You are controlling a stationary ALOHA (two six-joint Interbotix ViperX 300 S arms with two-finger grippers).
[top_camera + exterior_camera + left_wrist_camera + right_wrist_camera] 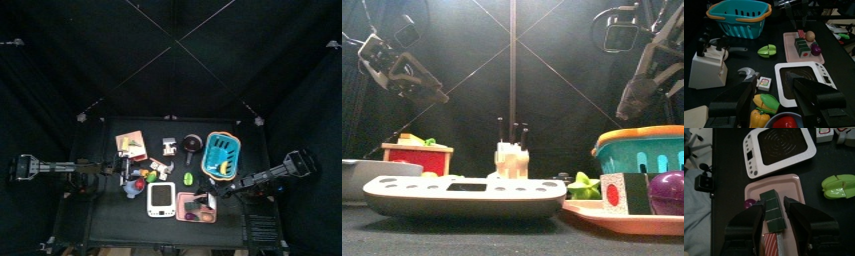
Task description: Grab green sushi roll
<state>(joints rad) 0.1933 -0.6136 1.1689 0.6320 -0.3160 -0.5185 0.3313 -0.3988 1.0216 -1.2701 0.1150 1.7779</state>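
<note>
On the pink tray point(791, 184) a dark green sushi roll point(771, 214) lies between the right gripper's point(775, 230) spread jaws. A white device point(777, 149) lies just beyond the tray, a bright green piece point(838, 186) beside it.

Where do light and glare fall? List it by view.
Top view: only the table is lit, the curtains black. Front view: glare in the upper left corner. Left wrist view: the basket bright, the foreground dark. Right wrist view: the tray well lit.
</note>
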